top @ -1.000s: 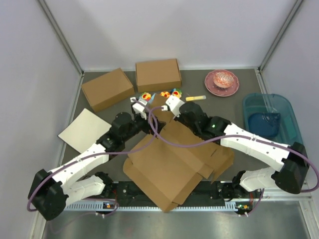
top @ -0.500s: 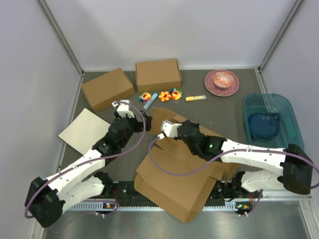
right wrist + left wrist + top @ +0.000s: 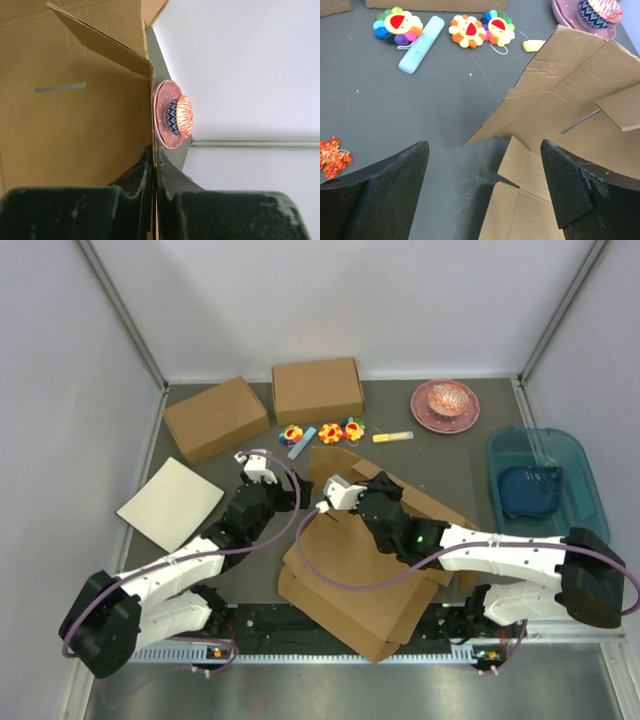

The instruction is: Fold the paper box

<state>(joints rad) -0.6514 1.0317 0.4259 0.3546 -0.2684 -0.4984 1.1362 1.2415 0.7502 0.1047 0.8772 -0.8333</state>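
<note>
The paper box [image 3: 370, 580] is a flat brown die-cut sheet with flaps and slots, partly lifted off the dark table at centre. My right gripper [image 3: 328, 502] is shut on its upper right edge. In the right wrist view the jaws [image 3: 154, 156] pinch a thin cardboard edge, with the sheet [image 3: 75, 100] filling the left. My left gripper [image 3: 283, 480] is just left of the sheet, open and holding nothing. In the left wrist view its fingers [image 3: 484, 150] stand wide apart over the table, with a flap corner of the sheet [image 3: 570, 110] reaching in from the right.
Two formed brown boxes [image 3: 215, 418] [image 3: 317, 390] stand at the back. An off-white board [image 3: 170, 502] lies at the left. Flower toys [image 3: 330, 430], a blue marker [image 3: 302, 440] and a yellow stick [image 3: 392, 437] lie behind the sheet. A pink plate [image 3: 445, 405] and blue tub [image 3: 540, 480] sit right.
My right gripper has kept hold of the sheet's edge and turned almost on the spot. My left gripper drew back to the left and stays open.
</note>
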